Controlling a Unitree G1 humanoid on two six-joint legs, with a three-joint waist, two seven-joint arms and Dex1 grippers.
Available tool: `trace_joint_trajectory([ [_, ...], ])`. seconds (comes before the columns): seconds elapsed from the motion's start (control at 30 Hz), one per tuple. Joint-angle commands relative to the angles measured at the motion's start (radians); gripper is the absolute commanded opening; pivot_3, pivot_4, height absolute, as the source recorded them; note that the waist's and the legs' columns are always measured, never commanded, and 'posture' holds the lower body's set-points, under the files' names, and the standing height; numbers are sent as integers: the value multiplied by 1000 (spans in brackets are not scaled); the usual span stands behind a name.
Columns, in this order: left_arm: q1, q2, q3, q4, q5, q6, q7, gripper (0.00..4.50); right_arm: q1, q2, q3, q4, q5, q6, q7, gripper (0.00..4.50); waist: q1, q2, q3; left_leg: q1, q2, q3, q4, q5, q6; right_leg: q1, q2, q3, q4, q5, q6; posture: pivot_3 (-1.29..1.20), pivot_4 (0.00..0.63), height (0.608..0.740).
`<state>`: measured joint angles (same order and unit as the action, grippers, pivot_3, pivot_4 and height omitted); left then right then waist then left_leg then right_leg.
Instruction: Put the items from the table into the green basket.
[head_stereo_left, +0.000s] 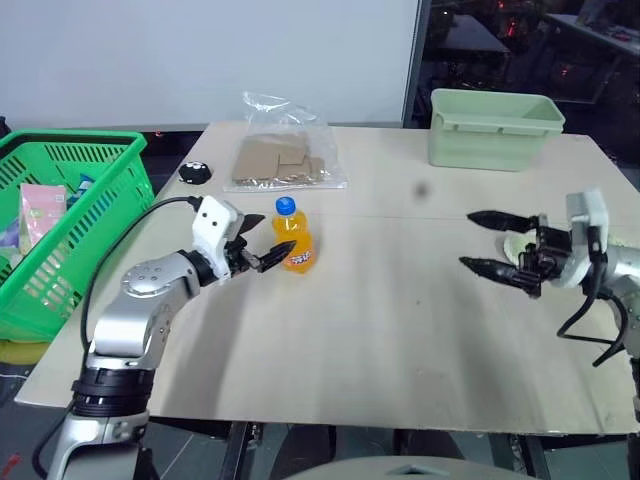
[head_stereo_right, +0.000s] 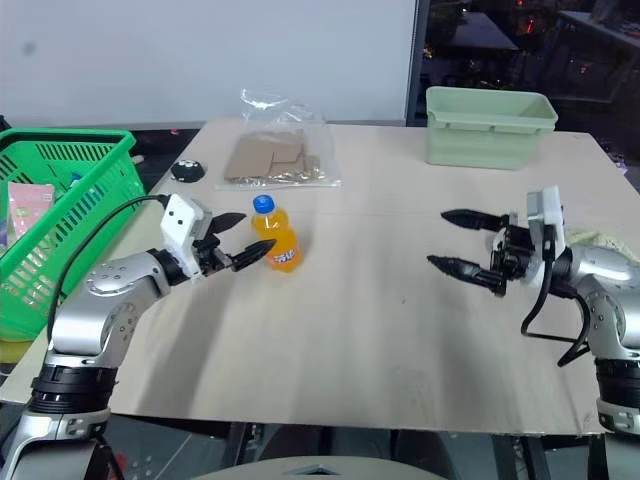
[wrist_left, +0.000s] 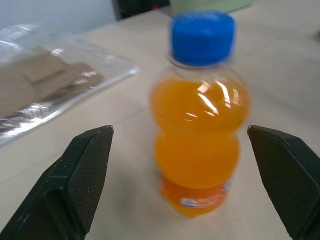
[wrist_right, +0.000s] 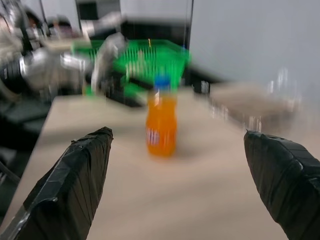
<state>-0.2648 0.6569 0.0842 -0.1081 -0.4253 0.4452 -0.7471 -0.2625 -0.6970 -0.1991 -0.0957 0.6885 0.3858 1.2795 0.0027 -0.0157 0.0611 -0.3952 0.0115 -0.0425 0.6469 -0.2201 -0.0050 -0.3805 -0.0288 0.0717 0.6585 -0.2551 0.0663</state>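
Head views, table: a pale wooden table (head_stereo_left: 400, 330) carries the things; the green basket (head_stereo_left: 70, 220) stands off its left edge, beside the left front corner
Head views, carton: the pink carton (head_stereo_left: 40, 215) stands inside the green basket, small prints on it too small to read
Head views, bottle: the orange bottle (head_stereo_left: 294, 236) with a blue cap stands upright on the table, left of centre; its label has a blue patch near the base, the writing not readable
Head views, left gripper: the left gripper (head_stereo_left: 262, 241) reaches level toward the bottle from the left, its fingers spread, the tips just beside the bottle, not closed on it
Head views, right gripper: the right gripper (head_stereo_left: 487, 241) hangs over the right side of the table, pointing left, fingers spread wide, nothing between them
Head views, other things: a clear plastic bag (head_stereo_left: 285, 150) with brown cardboard pieces lies near the far edge; a small black round thing (head_stereo_left: 194, 172) lies near the far left corner; a pale green tub (head_stereo_left: 492, 127) sits by the far right corner
Left wrist view: the bottle stands between the two black fingers (wrist_left: 75, 185), apart from both; a small blue logo on the orange label, blurred
Right wrist view: the bottle stands well ahead between the spread fingers (wrist_right: 70, 185), the basket behind it; all blurred, no writing legible
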Motion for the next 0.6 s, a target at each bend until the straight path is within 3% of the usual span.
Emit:
trace_joint_trajectory([
  [0.03, -50, -19, -13, 10, 6, -30, -25, 4482, -25, -11, -19, -27, 16, -17, 6, 4500, -6, 0, 0, 0, 0, 0, 0, 0, 0, 0, 0, 0, 0, 0, 0, 25, 0, 740],
  [0.5, -155, -94, -85, 244, 173, -131, 22, 4482, -24, -11, -33, -6, 21, -34, 24, 4500, -17, 0, 0, 0, 0, 0, 0, 0, 0, 1, 0, 0, 0, 2, 3, 15, 0, 740],
  [0.6, -158, -113, -69, 249, 167, -147, 21, 3239, -22, -11, -33, -1, 21, -40, 28, 4500, -16, 0, 0, 0, 0, 0, 1, 0, 0, 1, 0, 0, 0, 2, 3, 15, 0, 740],
])
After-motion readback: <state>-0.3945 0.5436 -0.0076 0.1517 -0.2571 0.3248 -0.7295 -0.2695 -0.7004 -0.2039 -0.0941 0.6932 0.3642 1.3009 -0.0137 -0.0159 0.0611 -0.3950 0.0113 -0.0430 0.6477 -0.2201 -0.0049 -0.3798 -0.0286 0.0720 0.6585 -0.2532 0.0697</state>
